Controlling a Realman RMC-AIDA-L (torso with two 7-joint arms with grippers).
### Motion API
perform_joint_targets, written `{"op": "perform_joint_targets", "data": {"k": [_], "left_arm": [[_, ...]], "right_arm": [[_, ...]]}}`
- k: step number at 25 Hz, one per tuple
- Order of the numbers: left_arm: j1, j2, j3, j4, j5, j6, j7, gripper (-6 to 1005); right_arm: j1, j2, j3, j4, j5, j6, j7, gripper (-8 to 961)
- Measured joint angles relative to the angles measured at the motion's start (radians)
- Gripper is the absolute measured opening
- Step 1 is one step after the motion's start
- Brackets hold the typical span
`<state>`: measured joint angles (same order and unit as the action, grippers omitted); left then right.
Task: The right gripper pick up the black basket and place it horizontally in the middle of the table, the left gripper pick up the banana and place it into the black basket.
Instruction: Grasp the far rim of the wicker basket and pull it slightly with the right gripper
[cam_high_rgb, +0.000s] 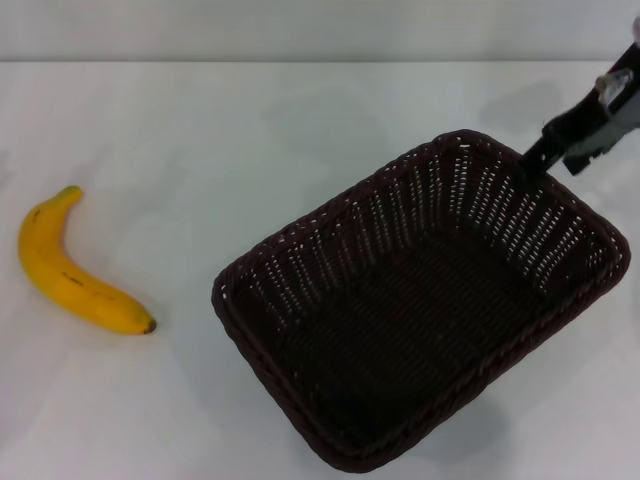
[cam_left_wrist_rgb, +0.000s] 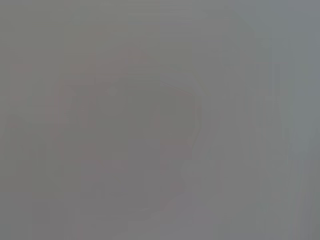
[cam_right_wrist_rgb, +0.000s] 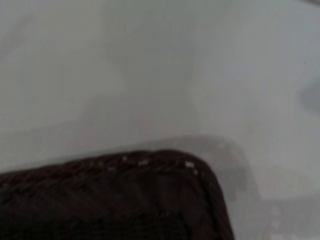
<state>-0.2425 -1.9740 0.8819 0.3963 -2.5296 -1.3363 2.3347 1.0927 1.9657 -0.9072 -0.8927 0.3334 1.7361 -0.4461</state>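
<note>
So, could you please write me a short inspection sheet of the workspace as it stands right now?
Surface: the table is plain white.
Job's things: the black basket sits at an angle on the right half, empty; its rim corner also shows in the right wrist view. The banana lies on the left, apart from the basket.
Clutter: nothing seen.
Grippers: the right gripper is at the basket's far rim, near the right corner; whether it grips cannot be told. The left gripper is out of view; its wrist view shows only a featureless grey blur.
Cables: nothing seen.
Surroundings: pale wall behind the table's far edge.
</note>
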Motion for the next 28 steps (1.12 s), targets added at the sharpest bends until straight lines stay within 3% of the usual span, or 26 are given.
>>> {"op": "perform_joint_targets", "data": {"k": [9, 19, 24, 27, 28], "left_arm": [[-0.015, 0.009, 0.0, 0.0, 0.0, 0.0, 0.002, 864], [-0.03, 0.013, -0.002, -0.001, 0.0, 0.014, 0.031, 864], [-0.034, 0.015, -0.002, 0.0, -0.002, 0.024, 0.045, 865], [-0.034, 0.015, -0.006, 0.003, -0.004, 0.024, 0.055, 865], [-0.034, 0.015, -0.021, 0.003, -0.004, 0.025, 0.067, 865]], "right_arm": [[0.022, 0.032, -0.039, 0.117, -0.032, -0.056, 0.001, 803], [0.026, 0.036, -0.052, 0.164, -0.052, -0.091, 0.018, 797], [0.032, 0.036, -0.052, 0.164, -0.052, -0.087, 0.043, 572], [0.038, 0.036, -0.055, 0.165, -0.052, -0.09, 0.065, 358], [0.039, 0.036, -0.059, 0.164, -0.052, -0.095, 0.079, 339]]}}
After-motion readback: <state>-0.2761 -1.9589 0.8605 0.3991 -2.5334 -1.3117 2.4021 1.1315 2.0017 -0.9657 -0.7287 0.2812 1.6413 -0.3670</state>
